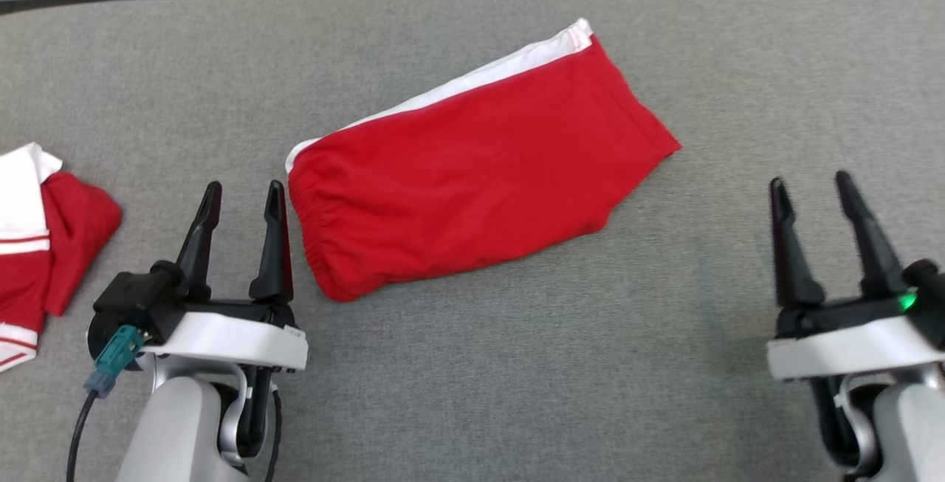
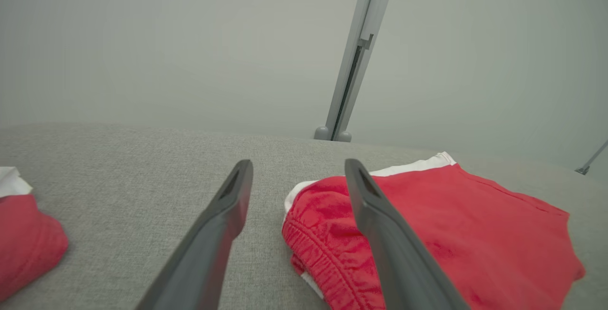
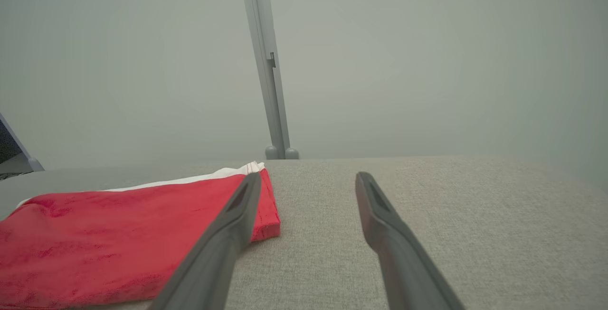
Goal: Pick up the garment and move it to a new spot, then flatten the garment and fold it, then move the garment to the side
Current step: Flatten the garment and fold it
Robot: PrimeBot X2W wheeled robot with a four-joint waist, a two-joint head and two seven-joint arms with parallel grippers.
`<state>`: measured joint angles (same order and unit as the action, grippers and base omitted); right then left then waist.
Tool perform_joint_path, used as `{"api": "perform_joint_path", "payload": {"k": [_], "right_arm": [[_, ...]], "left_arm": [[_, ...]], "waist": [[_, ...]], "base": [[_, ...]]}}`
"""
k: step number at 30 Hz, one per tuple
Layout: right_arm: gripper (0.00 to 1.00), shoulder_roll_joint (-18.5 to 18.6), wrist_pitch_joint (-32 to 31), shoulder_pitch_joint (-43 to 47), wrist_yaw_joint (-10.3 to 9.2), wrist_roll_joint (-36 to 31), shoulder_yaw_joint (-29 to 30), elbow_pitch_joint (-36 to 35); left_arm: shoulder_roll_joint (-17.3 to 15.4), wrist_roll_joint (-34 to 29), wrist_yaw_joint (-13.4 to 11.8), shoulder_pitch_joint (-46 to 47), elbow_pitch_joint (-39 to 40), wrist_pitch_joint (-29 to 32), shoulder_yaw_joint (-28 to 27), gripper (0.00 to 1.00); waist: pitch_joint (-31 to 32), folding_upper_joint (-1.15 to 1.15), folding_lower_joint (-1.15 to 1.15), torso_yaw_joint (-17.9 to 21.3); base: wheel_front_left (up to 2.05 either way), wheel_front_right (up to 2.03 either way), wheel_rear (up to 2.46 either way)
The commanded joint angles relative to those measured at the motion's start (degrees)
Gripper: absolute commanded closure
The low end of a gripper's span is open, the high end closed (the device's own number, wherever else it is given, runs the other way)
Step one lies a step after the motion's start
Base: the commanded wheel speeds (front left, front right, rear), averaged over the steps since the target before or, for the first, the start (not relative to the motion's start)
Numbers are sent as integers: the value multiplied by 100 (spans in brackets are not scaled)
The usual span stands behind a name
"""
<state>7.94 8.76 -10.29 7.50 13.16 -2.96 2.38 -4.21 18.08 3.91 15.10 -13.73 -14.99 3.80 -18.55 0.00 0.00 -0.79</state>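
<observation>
both left fingers [image 1: 275, 238] and right fingers [image 1: 788, 246] spread, empty; red shorts [image 1: 472, 172] apparently folded; next, pinch waistband [image 1: 304, 224], shift toward desk [image 1: 517, 364] edge.

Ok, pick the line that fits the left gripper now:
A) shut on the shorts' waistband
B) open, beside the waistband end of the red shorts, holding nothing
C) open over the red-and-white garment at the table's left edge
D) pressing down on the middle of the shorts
B: the left gripper has its fingers spread with nothing between them, just left of the gathered elastic end of the red shorts.
</observation>
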Motion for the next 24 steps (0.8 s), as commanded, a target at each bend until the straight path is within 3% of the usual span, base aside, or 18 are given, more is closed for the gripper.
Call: {"api": "perform_joint_path", "payload": {"k": [1,8,15,20,21,22,23,24], "right_arm": [[0,59,-17,-147,-2,-28,66,27],[0,447,-279,-982,-2,-58,248,515],[0,838,-831,-1885,-5,91,-363,1579],[0,876,-1369,-2048,-3,287,-590,2075],[32,877,-1431,-2065,-3,316,-620,2086],[32,877,-1431,-2065,-3,316,-620,2086],[84,868,-1578,-2062,-3,377,-665,2104],[84,868,-1578,-2062,-3,377,-665,2104]], "left_arm": [[-1,4,19,135,32,-26,4,0],[70,101,107,474,149,-25,277,0],[114,211,155,697,119,-26,492,0],[119,304,94,718,102,-26,554,0],[121,318,74,726,104,-26,566,0],[121,318,74,726,104,-26,566,0],[120,322,55,735,101,-26,572,0],[120,322,55,735,101,-26,572,0]], "waist": [[-119,0,0,-121],[-664,0,0,-708],[-954,0,0,-1059],[-950,0,0,-1106],[-944,0,0,-1100],[-944,0,0,-1100],[-925,0,0,-1077],[-925,0,0,-1077]], "base": [[0,0,0],[0,0,0],[0,0,0],[0,0,0],[0,0,0],[0,0,0],[0,0,0],[0,0,0]]}}
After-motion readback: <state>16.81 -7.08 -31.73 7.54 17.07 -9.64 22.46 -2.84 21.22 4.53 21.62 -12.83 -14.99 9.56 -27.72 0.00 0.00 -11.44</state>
